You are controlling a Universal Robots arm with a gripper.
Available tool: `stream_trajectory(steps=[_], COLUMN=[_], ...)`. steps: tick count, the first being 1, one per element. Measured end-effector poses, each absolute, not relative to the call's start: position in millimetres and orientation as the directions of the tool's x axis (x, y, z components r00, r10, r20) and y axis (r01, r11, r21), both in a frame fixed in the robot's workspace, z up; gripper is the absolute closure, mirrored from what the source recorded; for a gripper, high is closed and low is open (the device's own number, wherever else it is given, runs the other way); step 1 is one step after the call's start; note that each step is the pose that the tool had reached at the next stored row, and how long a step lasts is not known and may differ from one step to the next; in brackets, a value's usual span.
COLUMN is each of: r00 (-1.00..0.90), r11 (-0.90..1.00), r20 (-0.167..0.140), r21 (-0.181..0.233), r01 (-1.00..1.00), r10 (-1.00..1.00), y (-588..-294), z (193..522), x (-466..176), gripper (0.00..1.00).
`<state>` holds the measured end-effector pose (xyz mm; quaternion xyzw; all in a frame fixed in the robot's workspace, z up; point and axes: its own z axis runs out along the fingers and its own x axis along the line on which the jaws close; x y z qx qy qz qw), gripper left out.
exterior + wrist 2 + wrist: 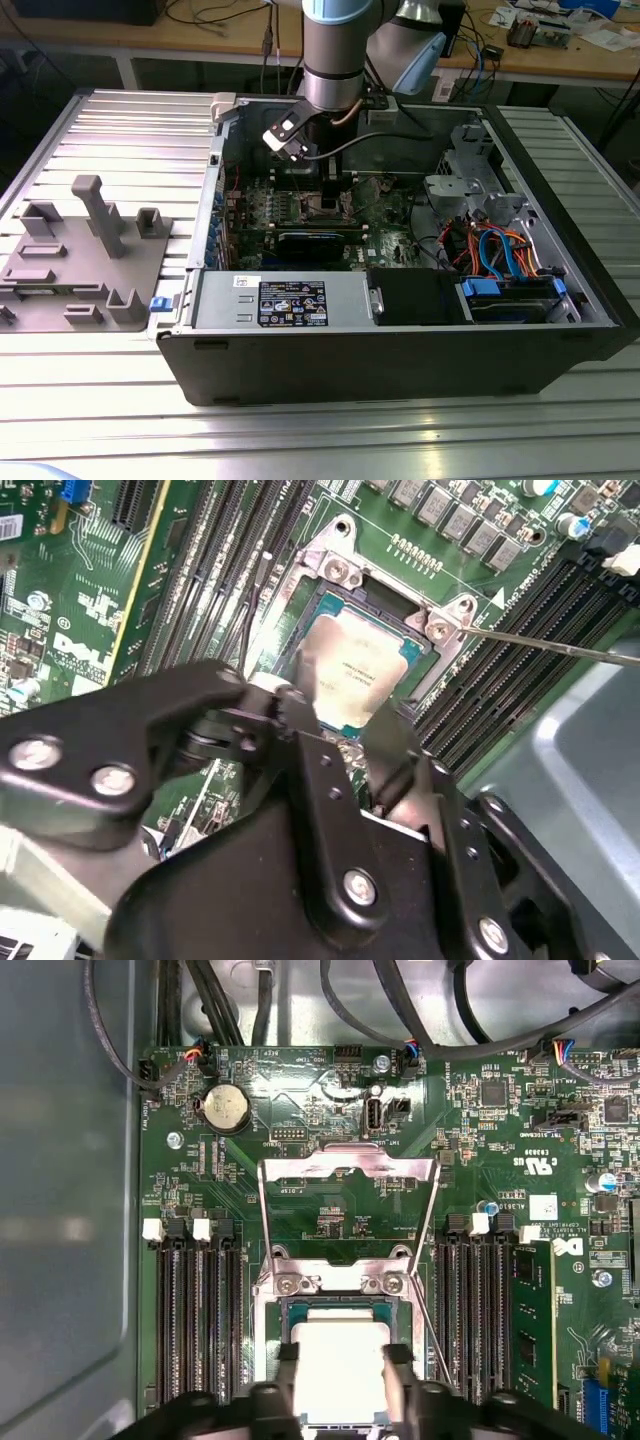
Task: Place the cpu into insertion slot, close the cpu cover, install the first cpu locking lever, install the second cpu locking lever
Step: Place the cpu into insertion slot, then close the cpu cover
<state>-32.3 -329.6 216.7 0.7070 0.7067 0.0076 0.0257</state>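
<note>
An open computer case (400,350) lies on a ribbed metal table (100,400), toward the table's edge on the exterior view's right, and the robot arm (335,60) reaches down into it over the green circuit board (470,1160). Amid that board, between two banks of long black memory slots (195,1320), the cpu cover (348,1165) stands open (bare board shows through its square window), hinged at one edge of the insertion slot (338,1303). The cpu (340,1370) sits in the slot, silver top up, and the gripper (343,1355) is narrowed onto it, one finger (288,1380) against each of two opposite edges.
</note>
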Motion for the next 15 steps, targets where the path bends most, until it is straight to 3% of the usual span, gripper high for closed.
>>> stream_trajectory(steps=[1,2,3,7,15], r00=[0.001,0.001,0.001,0.001,0.001], r11=[0.000,0.000,0.000,0.000,0.000], r20=[-0.026,-0.026,-0.026,-0.026,-0.026], r21=[0.047,0.047,0.047,0.047,0.046], r01=[0.999,0.999,0.999,0.999,0.999], r10=[1.000,1.000,1.000,1.000,1.000], y=[-329.6,-329.7,-329.7,-329.7,-329.7], z=[216.7,216.8,216.8,216.8,216.8], x=[-32.3,-32.3,-32.3,-32.2,-32.0], gripper=[0.59,0.71,0.71,0.89,0.89])
